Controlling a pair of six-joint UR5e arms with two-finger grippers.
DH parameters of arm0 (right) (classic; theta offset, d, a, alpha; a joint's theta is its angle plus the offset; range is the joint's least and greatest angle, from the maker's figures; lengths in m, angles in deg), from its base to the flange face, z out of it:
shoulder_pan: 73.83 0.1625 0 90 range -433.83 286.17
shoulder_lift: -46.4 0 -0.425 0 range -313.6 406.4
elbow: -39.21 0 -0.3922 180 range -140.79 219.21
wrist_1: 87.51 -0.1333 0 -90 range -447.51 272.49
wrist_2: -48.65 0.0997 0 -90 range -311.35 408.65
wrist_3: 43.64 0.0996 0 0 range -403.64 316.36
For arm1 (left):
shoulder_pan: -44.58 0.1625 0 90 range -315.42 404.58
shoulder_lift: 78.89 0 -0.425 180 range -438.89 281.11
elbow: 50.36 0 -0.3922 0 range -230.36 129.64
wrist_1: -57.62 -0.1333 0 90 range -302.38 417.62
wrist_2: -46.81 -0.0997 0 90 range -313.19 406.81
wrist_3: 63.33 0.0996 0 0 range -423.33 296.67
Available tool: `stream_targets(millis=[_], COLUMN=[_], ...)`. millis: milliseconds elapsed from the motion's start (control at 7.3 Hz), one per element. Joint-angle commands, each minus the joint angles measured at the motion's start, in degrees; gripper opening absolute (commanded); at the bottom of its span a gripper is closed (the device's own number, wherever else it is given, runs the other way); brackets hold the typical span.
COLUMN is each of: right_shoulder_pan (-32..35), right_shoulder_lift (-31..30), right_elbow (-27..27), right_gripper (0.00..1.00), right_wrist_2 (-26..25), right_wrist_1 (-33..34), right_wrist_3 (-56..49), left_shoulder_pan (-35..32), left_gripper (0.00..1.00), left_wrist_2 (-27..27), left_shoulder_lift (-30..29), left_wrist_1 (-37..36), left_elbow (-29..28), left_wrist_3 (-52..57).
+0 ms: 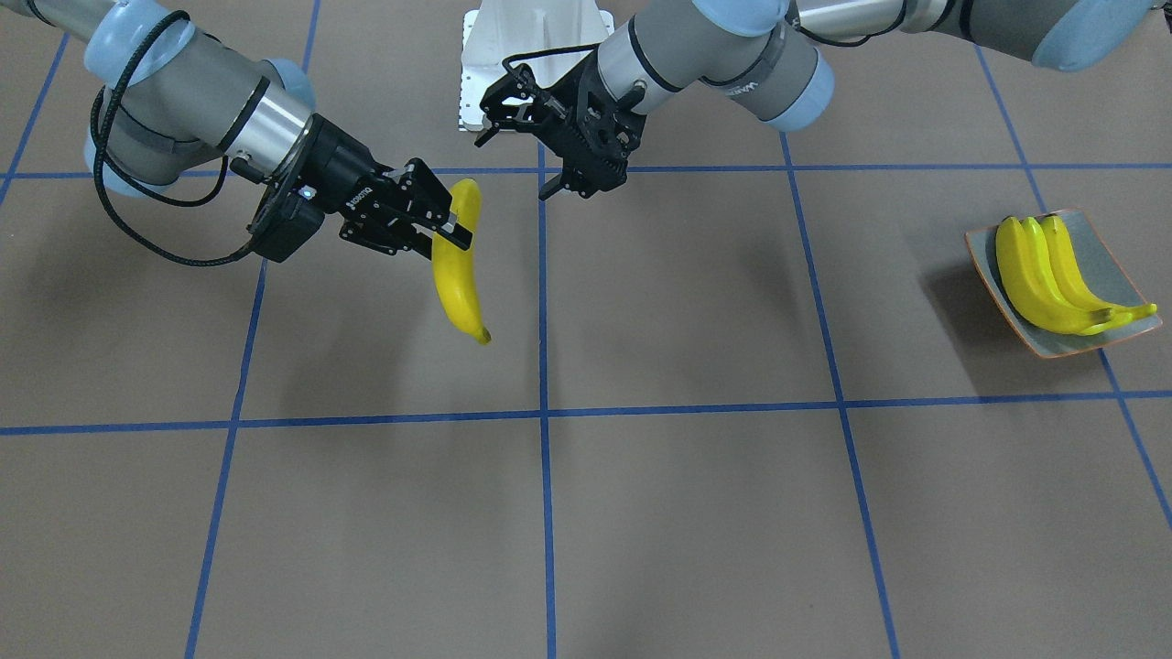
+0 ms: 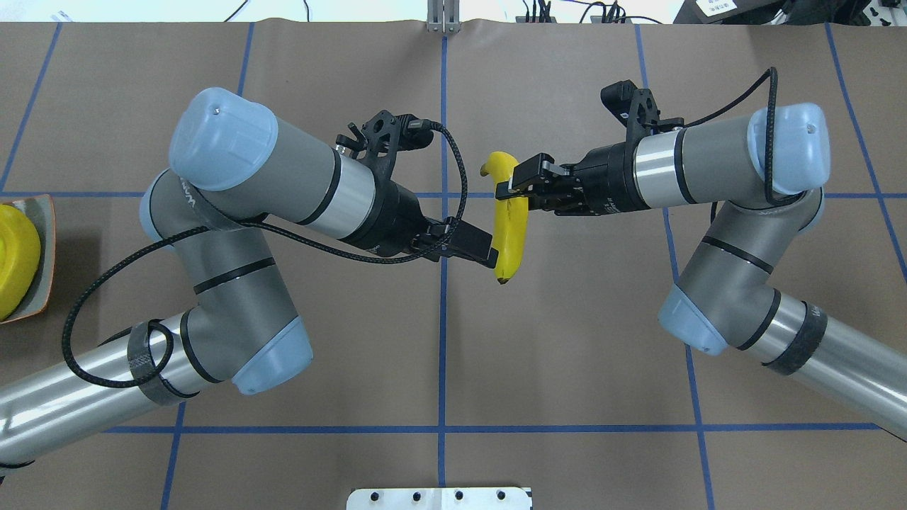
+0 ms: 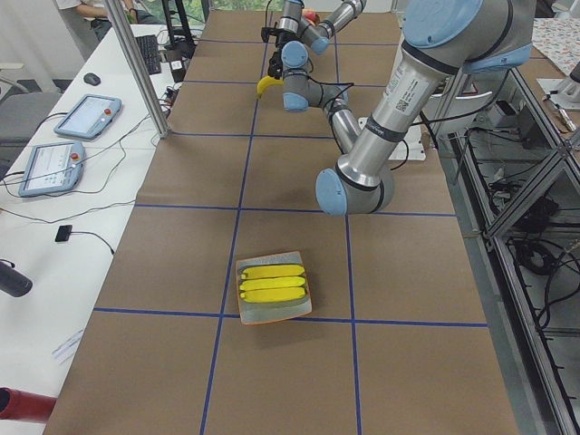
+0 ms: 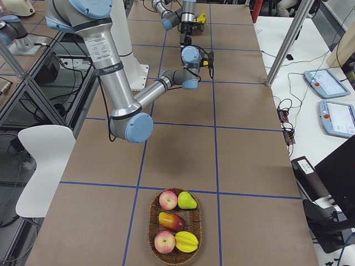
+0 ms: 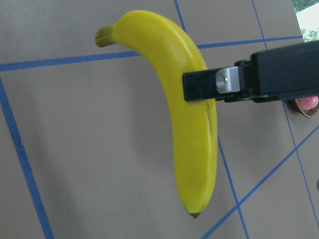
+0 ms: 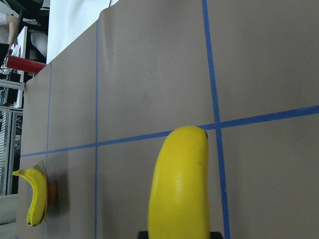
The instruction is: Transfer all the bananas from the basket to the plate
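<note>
My right gripper [image 1: 450, 231] is shut on a yellow banana [image 1: 458, 293] near its middle and holds it above the table's middle; the pair also shows in the overhead view [image 2: 515, 188]. The banana [image 2: 511, 237] is held roughly level, stem away from the robot base. My left gripper [image 1: 515, 165] is open and empty, close beside the banana's end nearer the robot base, apart from it. Its wrist view shows the banana [image 5: 192, 144] pinched by the right gripper's finger [image 5: 234, 84]. The grey plate [image 1: 1112, 265] with an orange rim holds three bananas [image 1: 1035, 275] at the robot's far left.
A wicker basket [image 4: 155, 235] at the table's right end holds apples, a pear and other fruit, with no banana showing. The white robot base [image 1: 536, 46] stands between the arms. Blue tape lines cross the brown table.
</note>
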Motion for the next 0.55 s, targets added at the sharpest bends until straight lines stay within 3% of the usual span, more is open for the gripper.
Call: stream_targets(millis=[0, 411], right_shoulder_pan=[-0.17, -0.78], right_shoulder_lift=[0.05, -0.3], right_elbow=[0.02, -0.06], right_gripper=[0.0, 0.0], right_wrist_2=[-0.08, -0.08], right_wrist_1=[-2.07, -7.66], right_wrist_3=[0.08, 6.92], left_shoulder_pan=[0.06, 0.15], left_gripper=[0.98, 0.98], left_wrist_2=[0.0, 0.0], left_shoulder_lift=[-0.03, -0.11], left_wrist_1=[1.4, 2.02], left_elbow=[-0.03, -0.03], left_wrist_3=[-0.81, -1.08])
